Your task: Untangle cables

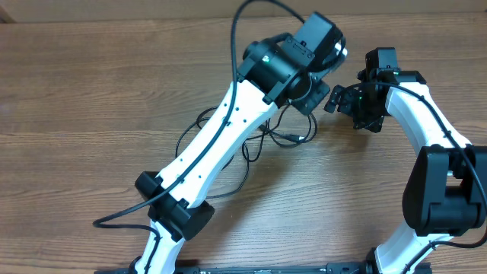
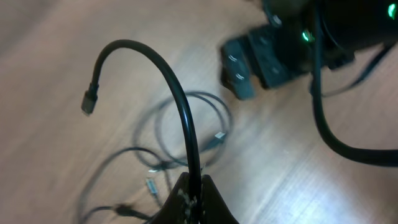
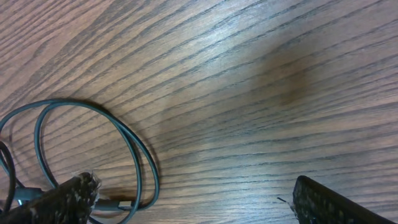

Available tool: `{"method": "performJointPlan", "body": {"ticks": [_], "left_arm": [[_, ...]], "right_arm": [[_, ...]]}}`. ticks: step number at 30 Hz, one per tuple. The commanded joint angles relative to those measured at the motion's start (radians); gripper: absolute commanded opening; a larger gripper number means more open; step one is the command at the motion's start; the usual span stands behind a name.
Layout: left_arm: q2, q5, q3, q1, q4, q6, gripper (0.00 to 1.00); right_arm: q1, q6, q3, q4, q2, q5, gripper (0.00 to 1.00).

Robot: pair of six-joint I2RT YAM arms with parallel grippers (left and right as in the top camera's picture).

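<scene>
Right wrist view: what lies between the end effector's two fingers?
Right wrist view: the cable loop reaches in beside one finger; otherwise bare wooden table.

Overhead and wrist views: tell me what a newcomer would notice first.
In the left wrist view a thick black cable arches up from the left gripper, whose jaws are shut on it, its plug hanging free at left. Overhead, a tangle of thin cables lies on the wooden table under the left arm. The right gripper hovers with jaws wide apart by a coiled loop.
</scene>
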Motion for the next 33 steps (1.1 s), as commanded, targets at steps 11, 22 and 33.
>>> {"method": "performJointPlan", "body": {"ticks": [11, 22, 33], "left_arm": [[-0.002, -0.328, 0.481, 0.005, 0.014, 0.022, 0.04], [-0.001, -0.323, 0.5, 0.005, -0.063, 0.018, 0.04], [-0.001, -0.028, 0.252, 0.005, -0.152, 0.014, 0.05]], "right_arm": [[-0.002, 0.003, -0.008, 0.005, -0.012, 0.01, 1.0], [-0.002, 0.003, -0.008, 0.005, -0.012, 0.01, 1.0], [-0.002, 0.003, -0.008, 0.005, -0.012, 0.01, 1.0]]}}
